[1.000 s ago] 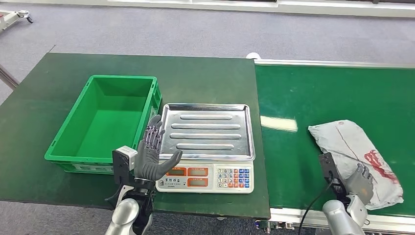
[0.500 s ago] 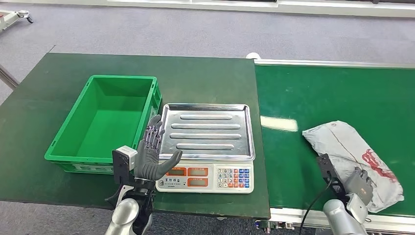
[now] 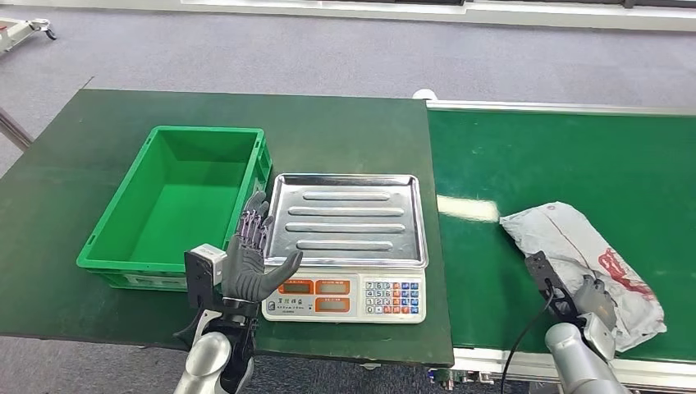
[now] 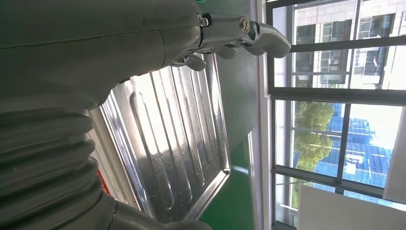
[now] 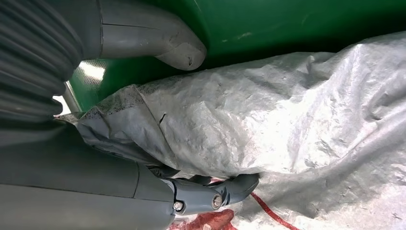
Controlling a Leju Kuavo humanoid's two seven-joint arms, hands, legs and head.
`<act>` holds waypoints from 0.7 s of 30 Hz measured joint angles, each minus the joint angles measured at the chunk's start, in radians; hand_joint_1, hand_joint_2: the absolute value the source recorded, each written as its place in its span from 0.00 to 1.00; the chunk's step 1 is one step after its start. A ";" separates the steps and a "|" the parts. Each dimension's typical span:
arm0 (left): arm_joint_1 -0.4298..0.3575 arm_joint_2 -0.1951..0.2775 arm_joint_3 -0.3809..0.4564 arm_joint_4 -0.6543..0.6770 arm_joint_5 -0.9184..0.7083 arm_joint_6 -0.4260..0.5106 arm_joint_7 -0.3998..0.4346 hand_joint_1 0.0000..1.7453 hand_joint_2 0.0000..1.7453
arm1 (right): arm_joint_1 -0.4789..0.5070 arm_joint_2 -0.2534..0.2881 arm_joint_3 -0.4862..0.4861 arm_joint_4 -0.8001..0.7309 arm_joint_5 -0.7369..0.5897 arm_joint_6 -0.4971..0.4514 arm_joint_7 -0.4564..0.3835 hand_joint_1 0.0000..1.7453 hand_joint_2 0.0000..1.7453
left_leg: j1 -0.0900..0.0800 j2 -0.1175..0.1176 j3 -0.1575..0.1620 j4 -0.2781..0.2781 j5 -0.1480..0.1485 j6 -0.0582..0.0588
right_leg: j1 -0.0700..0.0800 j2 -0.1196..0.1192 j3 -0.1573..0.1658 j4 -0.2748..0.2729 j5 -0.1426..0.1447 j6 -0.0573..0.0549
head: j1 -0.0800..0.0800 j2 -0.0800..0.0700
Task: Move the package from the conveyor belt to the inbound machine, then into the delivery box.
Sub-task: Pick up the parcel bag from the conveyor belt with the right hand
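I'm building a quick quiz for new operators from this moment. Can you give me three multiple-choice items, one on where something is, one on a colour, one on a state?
1. Where does the grey package lie?
A. in the crate
B. on the scale's tray
C. on the conveyor belt

2. What colour is the plastic crate?
A. green
B. blue
C. red

3. What is on the scale's steel tray?
A. the package
B. nothing
C. a box

Answers:
1 C: the package rests on the green conveyor belt, right of the scale, with the right hand at its near end.
2 A: its walls and floor are bright green.
3 B: the ribbed tray is bare; the left hand is raised by its near left corner, fingers spread, holding nothing.
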State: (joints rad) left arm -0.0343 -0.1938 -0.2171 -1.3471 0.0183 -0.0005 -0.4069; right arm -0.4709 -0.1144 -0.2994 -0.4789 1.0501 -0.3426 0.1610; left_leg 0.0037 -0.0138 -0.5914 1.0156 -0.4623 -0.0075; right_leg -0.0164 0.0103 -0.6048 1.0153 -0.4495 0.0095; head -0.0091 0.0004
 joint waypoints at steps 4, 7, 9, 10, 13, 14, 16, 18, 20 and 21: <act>0.004 0.001 0.005 -0.005 0.001 0.000 -0.002 0.00 1.00 | -0.001 0.004 0.003 0.010 -0.009 -0.004 -0.020 1.00 1.00 | 0.000 0.000 0.000 0.000 0.000 0.000 | 0.000 -0.001 0.000 0.000 0.000 0.000 | 0.000 0.000; 0.008 0.001 0.006 -0.010 0.002 0.000 -0.003 0.00 1.00 | -0.002 0.006 0.003 0.016 -0.016 -0.003 -0.037 1.00 1.00 | 0.000 0.000 0.000 0.000 0.000 0.000 | 0.000 -0.001 0.001 0.000 0.000 0.000 | 0.000 0.000; 0.012 0.001 0.006 -0.013 0.002 0.000 -0.004 0.00 1.00 | -0.007 0.006 0.003 0.018 -0.019 -0.003 -0.045 1.00 1.00 | 0.000 0.000 0.001 0.000 0.000 0.000 | 0.000 -0.001 0.001 0.000 0.000 0.000 | 0.000 0.000; 0.013 0.001 0.006 -0.014 0.002 0.000 -0.005 0.00 1.00 | -0.010 0.006 0.003 0.018 -0.021 -0.003 -0.048 1.00 1.00 | 0.000 0.000 0.001 0.000 0.000 0.000 | 0.000 -0.001 0.001 0.000 0.000 0.000 | 0.000 0.000; 0.015 0.001 0.006 -0.017 0.003 0.000 -0.008 0.00 1.00 | -0.019 0.006 0.003 0.019 -0.023 -0.002 -0.051 1.00 1.00 | 0.000 0.000 0.001 0.000 0.000 0.000 | 0.000 0.000 0.001 0.000 0.000 0.001 | 0.000 0.000; 0.016 0.001 0.006 -0.017 0.003 0.000 -0.009 0.00 1.00 | -0.021 0.006 0.003 0.019 -0.023 -0.002 -0.051 1.00 1.00 | 0.000 0.000 0.001 0.000 0.000 0.000 | 0.000 0.000 0.001 0.000 0.000 0.001 | 0.000 0.000; 0.016 0.001 0.006 -0.017 0.003 0.000 -0.009 0.00 1.00 | -0.024 0.006 0.003 0.019 -0.023 -0.002 -0.052 1.00 1.00 | 0.000 0.000 0.002 0.000 0.000 0.000 | 0.001 0.000 0.001 0.000 0.000 0.000 | 0.000 0.000; 0.017 0.001 0.006 -0.018 0.003 0.000 -0.009 0.00 1.00 | -0.027 0.006 0.003 0.019 -0.024 -0.001 -0.053 1.00 1.00 | 0.000 0.000 0.002 0.000 0.000 0.000 | 0.001 0.000 0.001 0.000 0.000 0.000 | 0.000 0.000; 0.017 0.001 0.006 -0.019 0.003 0.000 -0.009 0.00 1.00 | -0.028 0.006 0.003 0.019 -0.024 -0.001 -0.053 1.00 1.00 | 0.000 0.000 0.002 0.000 0.000 0.000 | 0.001 0.000 0.001 0.000 0.000 0.000 | 0.000 0.000; 0.018 0.001 0.006 -0.020 0.003 0.000 -0.009 0.00 1.00 | -0.029 0.006 0.003 0.019 -0.024 -0.001 -0.055 1.00 1.00 | 0.000 0.000 0.002 0.000 0.000 0.000 | 0.001 0.000 0.001 0.000 0.000 0.000 | 0.000 0.000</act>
State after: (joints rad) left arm -0.0167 -0.1926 -0.2106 -1.3667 0.0210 -0.0006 -0.4162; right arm -0.4998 -0.1087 -0.2968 -0.4597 1.0260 -0.3435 0.1059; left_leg 0.0038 -0.0136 -0.5896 1.0158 -0.4622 -0.0076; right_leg -0.0152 0.0099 -0.6036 1.0152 -0.4491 0.0099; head -0.0092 0.0004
